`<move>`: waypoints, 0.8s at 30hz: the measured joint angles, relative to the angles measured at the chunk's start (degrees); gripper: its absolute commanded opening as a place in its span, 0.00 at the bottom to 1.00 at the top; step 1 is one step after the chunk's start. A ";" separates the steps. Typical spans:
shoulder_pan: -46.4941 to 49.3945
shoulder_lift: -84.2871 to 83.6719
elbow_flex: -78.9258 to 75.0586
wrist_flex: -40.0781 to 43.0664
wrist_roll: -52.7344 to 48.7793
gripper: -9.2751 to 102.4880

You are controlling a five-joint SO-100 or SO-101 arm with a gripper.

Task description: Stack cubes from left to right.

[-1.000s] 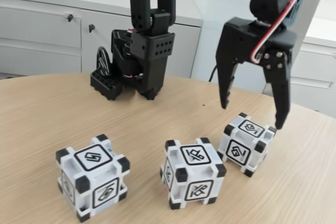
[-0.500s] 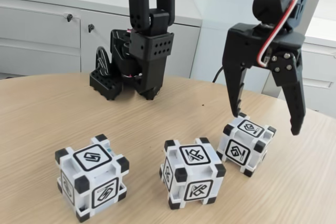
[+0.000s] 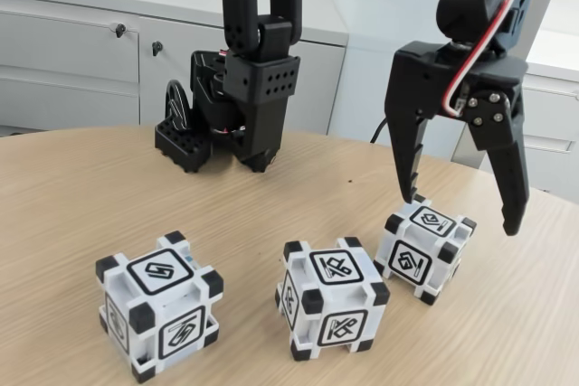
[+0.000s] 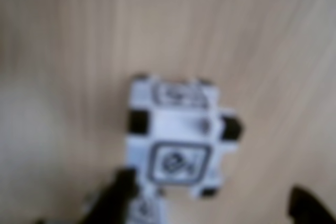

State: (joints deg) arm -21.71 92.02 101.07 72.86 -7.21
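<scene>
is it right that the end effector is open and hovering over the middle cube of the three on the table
Not quite. The end effector is open, but it hovers over the right cube, not the middle cube, as the fixed view shows. All three, with the left cube, sit on the table.

My light wooden bench point(image 3: 81, 187) carries three cubes in a row in the fixed view: left cube point(image 3: 160, 305), middle cube point(image 3: 332, 298), right cube point(image 3: 423, 248). My black base point(image 3: 226, 115) stands behind them.
</scene>
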 measured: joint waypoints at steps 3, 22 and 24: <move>0.00 0.09 0.00 0.79 1.14 0.36; 0.00 0.09 0.00 2.46 4.48 0.36; 0.00 -1.32 -0.09 2.46 3.96 0.36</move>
State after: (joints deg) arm -21.71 90.70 100.99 75.32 -3.25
